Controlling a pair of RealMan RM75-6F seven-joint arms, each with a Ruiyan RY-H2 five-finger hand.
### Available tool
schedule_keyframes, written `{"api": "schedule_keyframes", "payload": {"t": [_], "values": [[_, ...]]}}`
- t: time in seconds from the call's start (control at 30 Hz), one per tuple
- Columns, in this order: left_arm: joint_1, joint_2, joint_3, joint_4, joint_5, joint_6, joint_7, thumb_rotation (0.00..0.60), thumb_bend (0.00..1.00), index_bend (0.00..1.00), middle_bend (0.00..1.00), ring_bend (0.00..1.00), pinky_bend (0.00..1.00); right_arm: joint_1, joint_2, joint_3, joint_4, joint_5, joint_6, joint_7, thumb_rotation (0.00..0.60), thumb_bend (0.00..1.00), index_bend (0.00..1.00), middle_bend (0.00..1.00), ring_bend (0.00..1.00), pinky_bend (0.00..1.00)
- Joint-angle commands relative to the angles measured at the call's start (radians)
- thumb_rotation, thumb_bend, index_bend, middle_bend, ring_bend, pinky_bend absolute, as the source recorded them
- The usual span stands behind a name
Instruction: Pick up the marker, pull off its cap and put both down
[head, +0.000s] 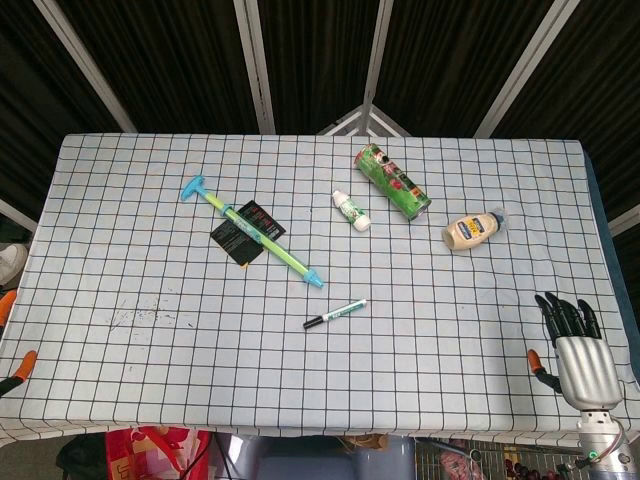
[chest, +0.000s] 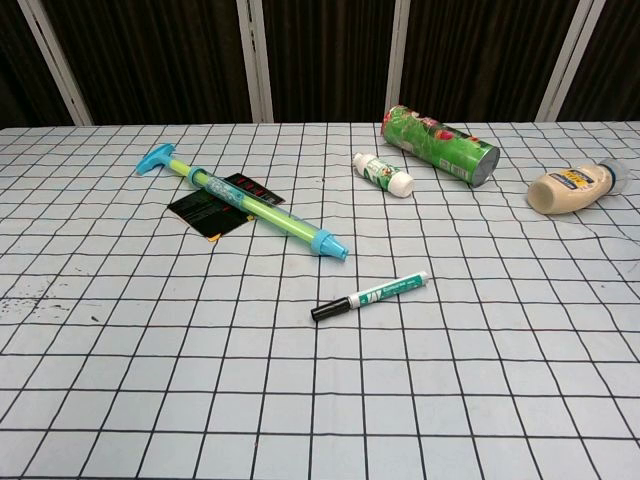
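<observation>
Right hand hovering at table edge, fingers apart, holding nothing; marker lying capped mid-table, awaiting pickup. Left hand partly seen.

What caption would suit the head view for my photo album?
Capped marker lies untouched on the checked tablecloth; the right robot hand waits open at the table's corner.

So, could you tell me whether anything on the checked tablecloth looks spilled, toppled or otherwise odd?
Three containers lie on their sides: the green cylindrical can, the small white green-labelled bottle and the cream squeeze bottle. Dark specks mark the cloth near its left edge. The white black-capped marker lies untouched.
</observation>
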Motion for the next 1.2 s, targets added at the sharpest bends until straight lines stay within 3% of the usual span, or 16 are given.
{"api": "schedule_keyframes", "payload": {"t": [0.03,0.63,0.87,1.2], "values": [[0.002,-0.01,0.005,-0.003,0.013,0.009,0.01,0.6,0.43,0.06,0.0,0.0,0.03,0.0,-0.013,0.001,0.011,-0.006,-0.002,0.004,0.6,0.39,0.09,0.1,0.12,0.01],[-0.009,-0.047,-0.004,0.021,-0.005,-0.017,0.044,0.6,0.43,0.06,0.0,0.0,0.03,0.086,-0.077,0.051,-0.039,0.018,-0.128,-0.058,0.6,0.39,0.1,0.1,0.12,0.01],[0.002,-0.054,0.0,0.036,-0.009,-0.008,0.046,0.6,0.43,0.06,0.0,0.0,0.03,0.159,-0.149,0.081,-0.023,0.036,-0.216,-0.113,0.6,0.39,0.17,0.1,0.12,0.01],[0.019,-0.049,-0.002,0.06,-0.037,-0.002,0.035,0.6,0.43,0.06,0.0,0.0,0.03,0.315,-0.322,0.163,0.019,0.188,-0.404,-0.212,0.6,0.39,0.24,0.09,0.12,0.01]]}}
